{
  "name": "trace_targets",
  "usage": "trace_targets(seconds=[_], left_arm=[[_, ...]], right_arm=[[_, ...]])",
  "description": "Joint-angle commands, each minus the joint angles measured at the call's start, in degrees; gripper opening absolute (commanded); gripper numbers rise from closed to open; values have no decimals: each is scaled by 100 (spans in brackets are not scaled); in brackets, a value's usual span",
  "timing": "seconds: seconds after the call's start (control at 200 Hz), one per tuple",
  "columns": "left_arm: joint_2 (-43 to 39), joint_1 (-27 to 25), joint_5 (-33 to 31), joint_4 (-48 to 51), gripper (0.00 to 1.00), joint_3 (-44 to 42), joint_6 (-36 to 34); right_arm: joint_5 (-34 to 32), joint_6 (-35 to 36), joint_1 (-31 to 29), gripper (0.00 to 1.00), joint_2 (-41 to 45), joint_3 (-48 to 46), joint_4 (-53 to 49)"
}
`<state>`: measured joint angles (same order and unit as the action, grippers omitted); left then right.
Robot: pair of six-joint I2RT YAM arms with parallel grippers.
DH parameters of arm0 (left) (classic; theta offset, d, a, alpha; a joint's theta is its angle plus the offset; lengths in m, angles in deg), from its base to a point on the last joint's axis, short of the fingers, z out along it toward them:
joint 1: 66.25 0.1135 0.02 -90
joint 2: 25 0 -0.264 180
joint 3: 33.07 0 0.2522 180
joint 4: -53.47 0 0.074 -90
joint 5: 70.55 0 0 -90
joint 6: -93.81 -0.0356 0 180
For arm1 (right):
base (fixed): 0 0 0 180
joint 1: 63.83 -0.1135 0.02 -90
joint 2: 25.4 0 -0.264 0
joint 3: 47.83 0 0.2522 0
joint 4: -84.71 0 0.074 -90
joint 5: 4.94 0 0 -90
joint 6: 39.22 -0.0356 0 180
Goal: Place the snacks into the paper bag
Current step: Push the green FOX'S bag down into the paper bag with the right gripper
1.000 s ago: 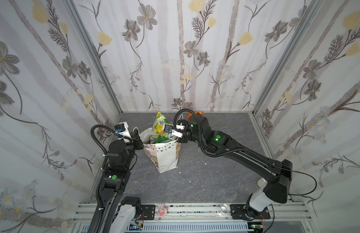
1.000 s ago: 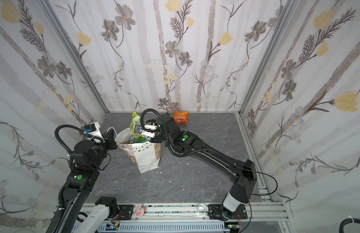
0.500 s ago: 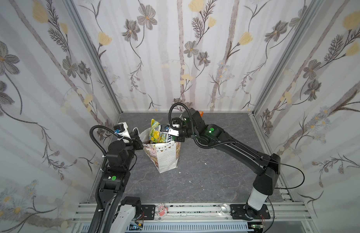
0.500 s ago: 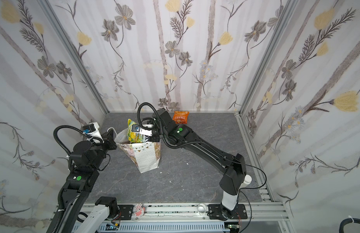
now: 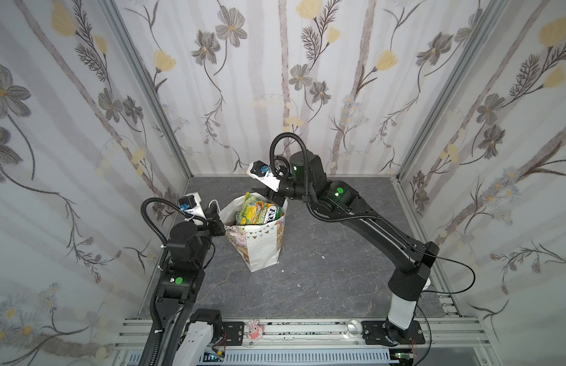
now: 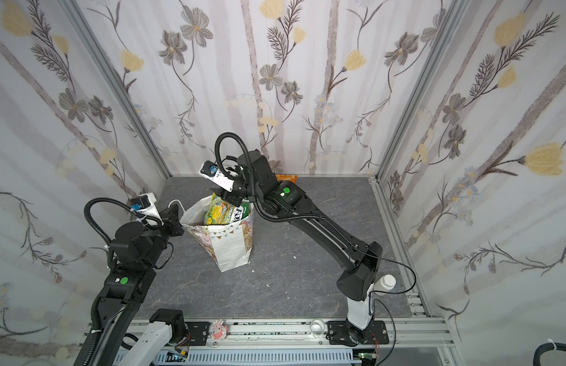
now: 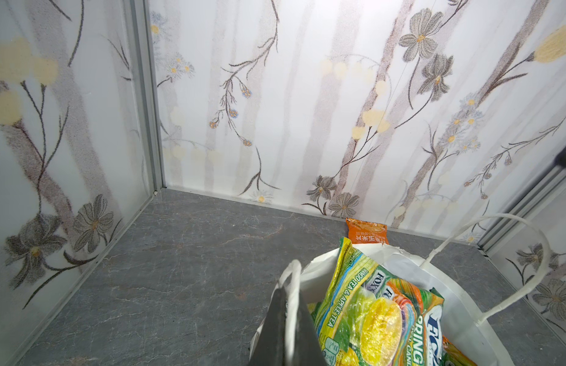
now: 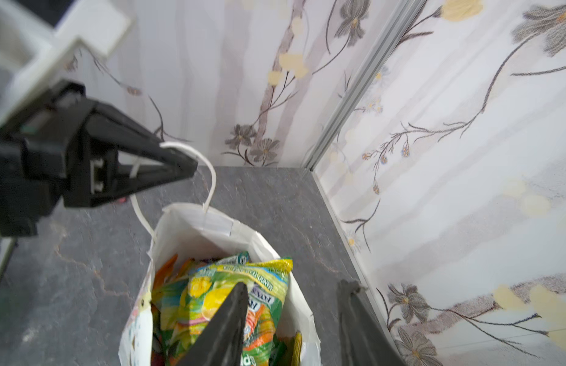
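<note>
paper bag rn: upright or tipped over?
Upright. In both top views the paper bag stands on its base, mouth up, snacks showing; the left gripper is shut on one cord handle.

a lab robot cell — floral-papered panels (image 5: 275, 79) in aluminium posts (image 5: 148, 88) wall a grey desk (image 5: 323, 269), robot arms (image 5: 370, 228) on a front rail (image 5: 291, 329).

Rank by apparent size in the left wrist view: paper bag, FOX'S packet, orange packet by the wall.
1. paper bag
2. FOX'S packet
3. orange packet; it lies farther off, so true size is unsure.
</note>
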<state>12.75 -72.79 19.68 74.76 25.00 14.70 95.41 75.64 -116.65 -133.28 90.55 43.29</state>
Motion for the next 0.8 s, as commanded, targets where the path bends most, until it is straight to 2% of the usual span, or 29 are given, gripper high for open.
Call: trace_targets(seconds=[0.0,0.055,0.16,0.22,0.609,0.794], left_arm=[[-7,2,30,-142,6,-5,0],[-12,2,27,-146,6,-4,5],[-31,4,56,-146,7,-19,22],[-36,3,65,-137,6,-27,22],[-32,4,293,-190,6,-59,137],[-76,-4,418,-266,6,-107,211]], right_arm=[[-273,-763,-73,40,-253,276,-824],[-631,-832,-126,27,-342,276,-854],[-872,-839,-234,12,-514,276,-901],[-955,-860,-280,7,-604,282,-885],[-1459,-707,-208,2,-1470,633,-827],[-1109,-616,-159,5,-1561,638,-818]])
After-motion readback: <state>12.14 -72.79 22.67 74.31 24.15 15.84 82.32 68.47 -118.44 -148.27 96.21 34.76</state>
